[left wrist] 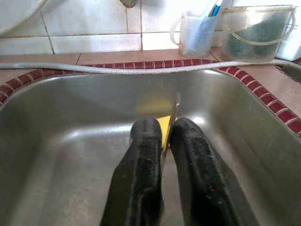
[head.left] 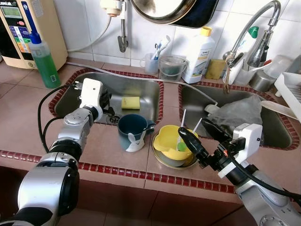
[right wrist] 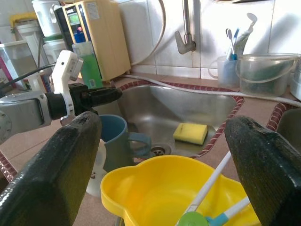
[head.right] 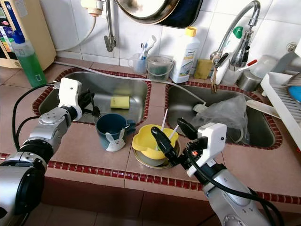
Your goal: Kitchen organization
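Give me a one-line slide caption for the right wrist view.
Open right gripper hovers over the yellow bowl beside the blue mug.

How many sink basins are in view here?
2: the left basin holds a yellow sponge, with the left gripper over it; the right basin holds a crumpled plastic bag.

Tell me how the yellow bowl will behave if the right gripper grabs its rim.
The yellow bowl looks like thin plastic, so probably light and slightly flexible. It sits stacked on a metal dish, so it may slide or tilt. The loose sticks inside could tip out. Right gripper is open.
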